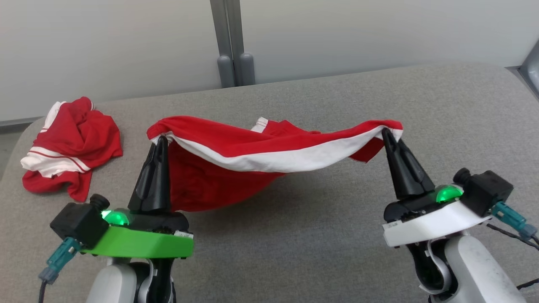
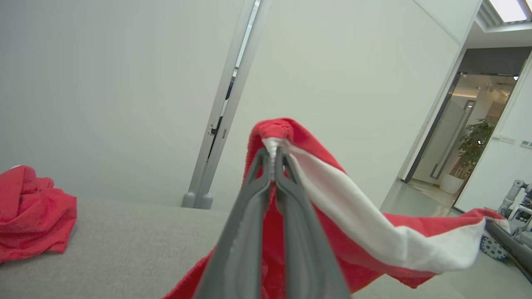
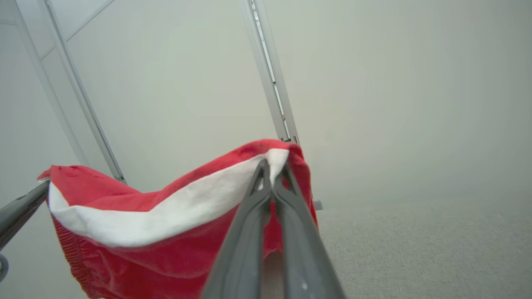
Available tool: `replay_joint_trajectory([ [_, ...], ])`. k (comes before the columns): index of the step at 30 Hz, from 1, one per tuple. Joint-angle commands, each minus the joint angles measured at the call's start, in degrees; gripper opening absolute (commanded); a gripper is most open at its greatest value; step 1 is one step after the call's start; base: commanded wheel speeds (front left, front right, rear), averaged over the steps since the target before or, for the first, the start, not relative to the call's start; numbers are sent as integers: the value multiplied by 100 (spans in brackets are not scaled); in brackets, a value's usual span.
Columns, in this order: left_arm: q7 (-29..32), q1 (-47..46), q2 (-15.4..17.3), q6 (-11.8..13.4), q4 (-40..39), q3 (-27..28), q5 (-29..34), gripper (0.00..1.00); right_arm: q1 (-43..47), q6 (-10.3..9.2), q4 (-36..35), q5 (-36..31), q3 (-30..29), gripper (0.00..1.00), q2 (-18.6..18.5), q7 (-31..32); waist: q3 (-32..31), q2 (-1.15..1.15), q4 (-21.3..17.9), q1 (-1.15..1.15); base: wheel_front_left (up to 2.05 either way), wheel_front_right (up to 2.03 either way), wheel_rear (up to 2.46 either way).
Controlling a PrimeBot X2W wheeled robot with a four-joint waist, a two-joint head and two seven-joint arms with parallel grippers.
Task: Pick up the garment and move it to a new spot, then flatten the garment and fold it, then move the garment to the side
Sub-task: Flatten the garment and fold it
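Note:
A red garment (image 1: 236,145) with a white band hangs stretched between my two grippers above the grey padded table (image 1: 320,227); its lower red part sags down toward the surface. My left gripper (image 1: 161,139) is shut on its left corner, seen close in the left wrist view where the fingers pinch the white hem of the garment (image 2: 332,195) at the left gripper (image 2: 273,155). My right gripper (image 1: 385,132) is shut on the right corner; the right wrist view shows the right gripper (image 3: 272,166) clamped on the white band of the garment (image 3: 166,207).
A second red and white garment (image 1: 69,147) lies crumpled at the table's far left, also the red heap (image 2: 29,211) in the left wrist view. A grey post (image 1: 231,46) and pale wall stand behind the table. An open doorway (image 2: 469,137) with a plant lies to the right.

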Motion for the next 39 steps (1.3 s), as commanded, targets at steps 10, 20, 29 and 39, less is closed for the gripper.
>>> replay_joint_trajectory([
  [10,711,181,149,274,-2432,-35,-209,0,418,2,-2382,134,-891,0,-189,602,-256,0,-384,0,0,0,0],
  [20,1701,-383,550,334,-2399,104,-576,0,214,2,-2811,262,-1108,0,-55,1388,38,0,-503,0,0,0,0],
  [29,2412,-2582,947,236,-399,299,-729,0,-2160,2,-790,373,-732,0,-58,1373,1019,0,-679,0,0,0,0],
  [39,1588,-5642,1061,297,2351,322,48,0,-5372,-3,2400,-100,-648,0,508,102,2186,0,-1144,0,0,0,0],
])
